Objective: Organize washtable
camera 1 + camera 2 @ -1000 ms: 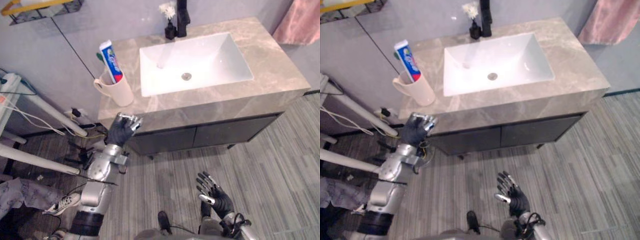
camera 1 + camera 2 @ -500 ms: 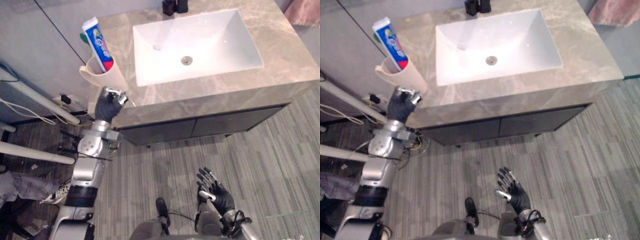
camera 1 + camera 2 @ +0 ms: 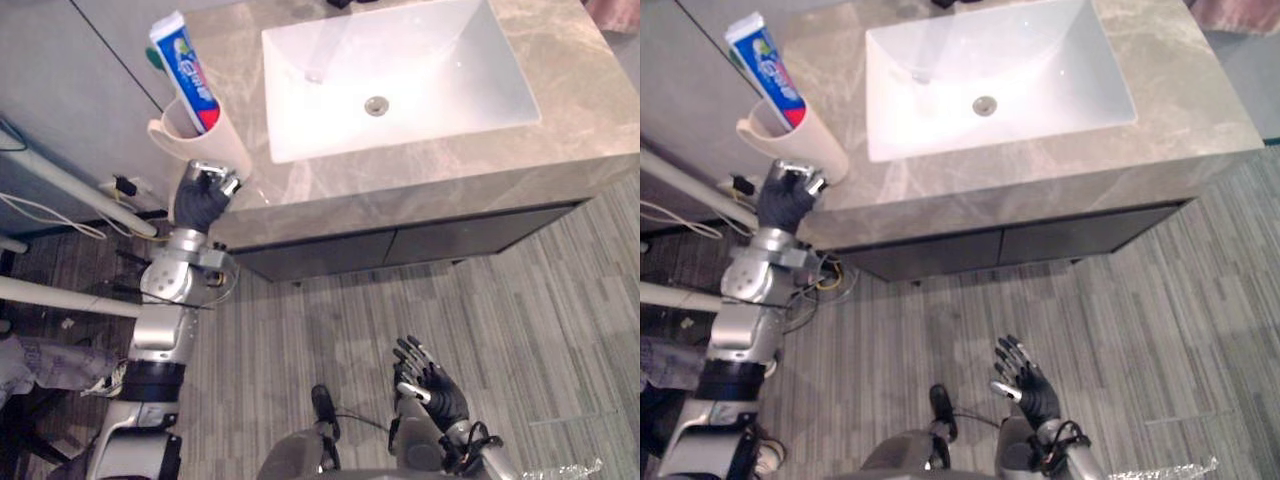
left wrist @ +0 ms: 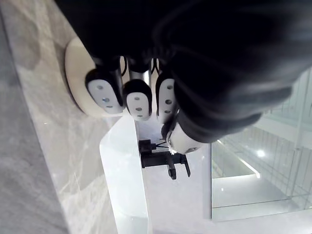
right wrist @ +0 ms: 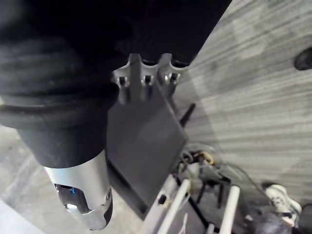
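Your left hand (image 3: 200, 200) is raised at the front left corner of the tabletop (image 3: 590, 110), just beside the base of the cup (image 3: 205, 140). In the left wrist view its fingers (image 4: 136, 100) are curled in, pads turned back toward the palm, and they clasp nothing. The cream cup sits just past them, but you cannot tell whether they touch it.

The cup stands on the tabletop's left end, near the front edge and to the left of the sink (image 3: 400, 70). A toothpaste tube (image 3: 185, 70), white, blue and red, stands in it and sticks out well above the rim.

The sink is a white rectangular basin set into the grey marbled tabletop, with a round drain (image 3: 376, 104) in its middle. A black faucet (image 4: 163, 158) shows at its far side in the left wrist view. Dark cabinet doors (image 3: 400, 245) run below the tabletop's front edge.

Your right hand (image 3: 437, 392) hangs low over the striped grey floor (image 3: 540, 330), well apart from the tabletop, its fingers spread and holding nothing.
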